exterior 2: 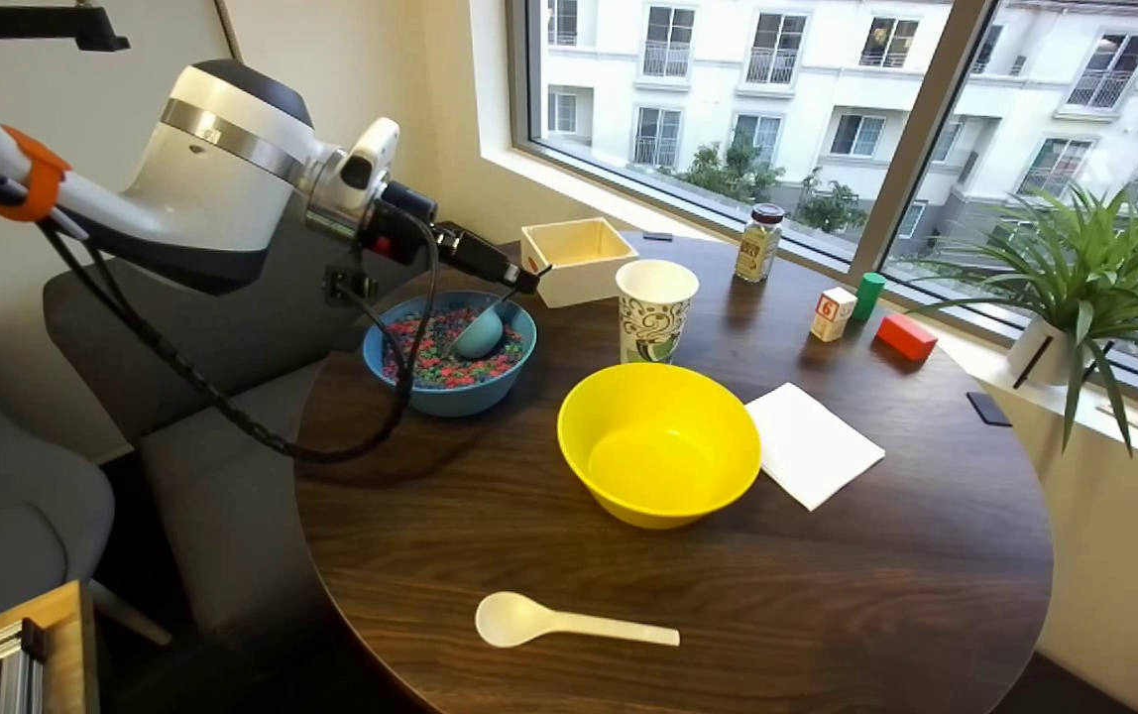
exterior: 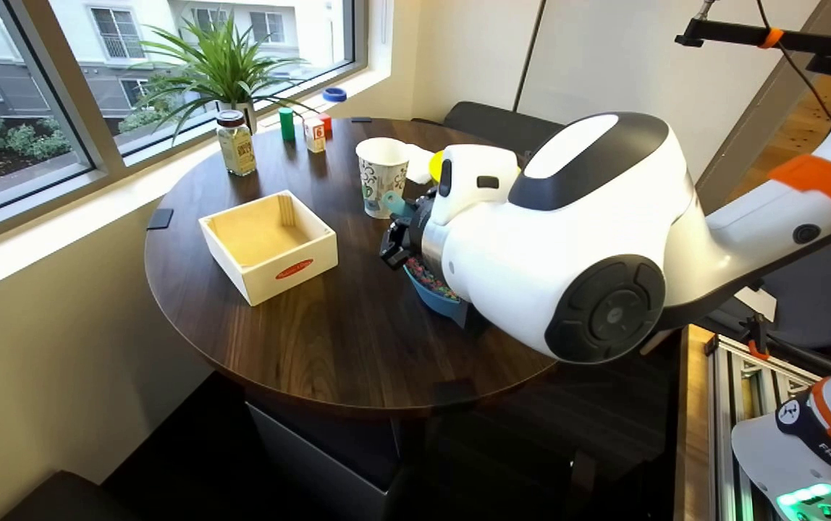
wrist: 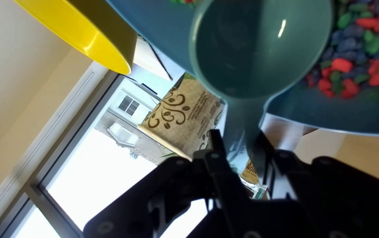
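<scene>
My gripper (exterior 2: 527, 279) is shut on the handle of a teal ladle (exterior 2: 480, 335). In the wrist view, the handle runs between the two black fingers (wrist: 239, 138) and the ladle's hollow cup (wrist: 262, 49) looks empty. The ladle's cup is in a blue bowl (exterior 2: 460, 401) of small red, green and dark blue pieces (wrist: 344, 66). The blue bowl (exterior: 436, 298) is partly hidden by the arm in an exterior view, where the ladle's handle end (exterior: 395, 203) sticks out beyond the gripper. A patterned paper cup (exterior 2: 653, 312) stands near the gripper.
A yellow bowl (exterior 2: 658, 466) stands beside the cup, with white paper (exterior 2: 812, 446) by it. A pale spoon (exterior 2: 519, 620) lies on the round table. A wooden box (exterior: 292, 266), a spice jar (exterior: 237, 145), blocks (exterior 2: 832, 313) and a plant (exterior 2: 1084, 297) stand towards the window.
</scene>
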